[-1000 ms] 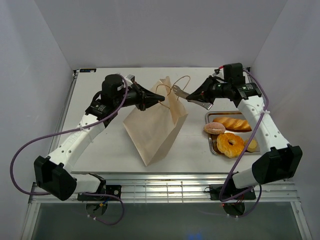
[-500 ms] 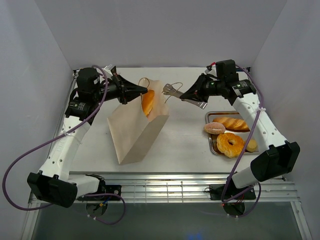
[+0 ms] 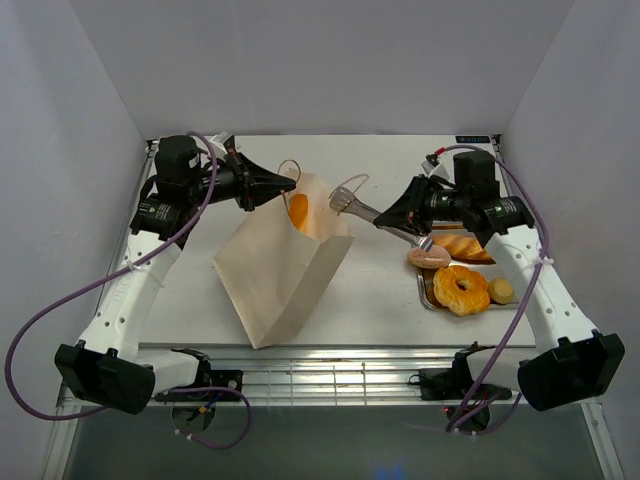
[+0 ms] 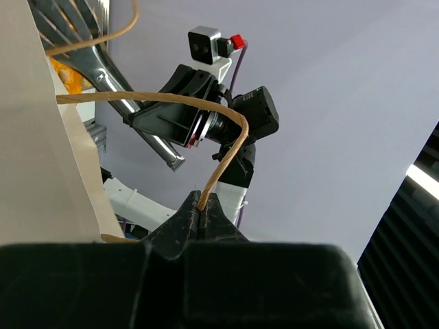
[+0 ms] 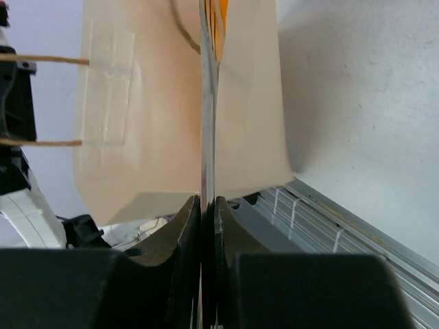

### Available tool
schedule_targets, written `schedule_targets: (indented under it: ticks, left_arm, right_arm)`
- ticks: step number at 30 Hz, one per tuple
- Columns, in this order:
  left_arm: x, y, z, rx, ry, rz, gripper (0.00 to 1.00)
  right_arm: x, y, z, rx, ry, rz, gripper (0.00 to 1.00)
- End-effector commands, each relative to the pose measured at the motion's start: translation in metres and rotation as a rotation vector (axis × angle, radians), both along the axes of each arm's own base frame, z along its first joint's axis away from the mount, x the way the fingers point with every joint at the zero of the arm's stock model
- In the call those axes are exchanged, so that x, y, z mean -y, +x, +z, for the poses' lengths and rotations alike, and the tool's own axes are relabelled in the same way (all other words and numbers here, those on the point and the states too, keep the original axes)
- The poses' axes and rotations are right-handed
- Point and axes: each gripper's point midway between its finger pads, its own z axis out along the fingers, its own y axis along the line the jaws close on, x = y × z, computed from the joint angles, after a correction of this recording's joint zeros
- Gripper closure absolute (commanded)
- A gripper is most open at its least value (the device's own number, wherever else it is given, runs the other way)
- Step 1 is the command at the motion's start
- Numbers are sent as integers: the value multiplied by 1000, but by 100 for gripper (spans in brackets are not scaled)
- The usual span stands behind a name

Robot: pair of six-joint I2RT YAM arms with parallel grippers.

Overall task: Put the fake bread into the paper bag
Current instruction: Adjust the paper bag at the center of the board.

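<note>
No readable text or labels anywhere, seemingly.

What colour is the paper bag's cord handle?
Light brown; the cord handle shows best in the left wrist view.

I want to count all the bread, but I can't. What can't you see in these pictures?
- Top view: walls of the paper bag hide its inside; only one orange pastry shows at the mouth.
- Top view: the right gripper covers the far end of the tray.
- Right wrist view: the top edge cuts off the tips of the tongs.
</note>
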Motion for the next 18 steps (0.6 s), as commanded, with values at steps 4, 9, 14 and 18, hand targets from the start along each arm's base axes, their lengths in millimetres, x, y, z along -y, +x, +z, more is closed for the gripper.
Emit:
schedule_targets:
  ticks: [4, 9, 14, 18]
  left_arm:
    - [-2, -15, 17, 48, -23, -19, 100]
    - [-2, -17, 18, 43, -26, -22, 100]
    - [-1, -14, 22, 53, -22, -29, 100]
    - [1, -6, 26, 65, -18, -32, 100]
  right_arm:
    - [-2, -14, 15, 202, 76, 115, 92]
    - [-8, 6, 21, 316, 136, 118, 92]
    - [2, 28, 47, 408, 107, 37, 92]
    - [21, 49, 64, 427, 86, -15, 92]
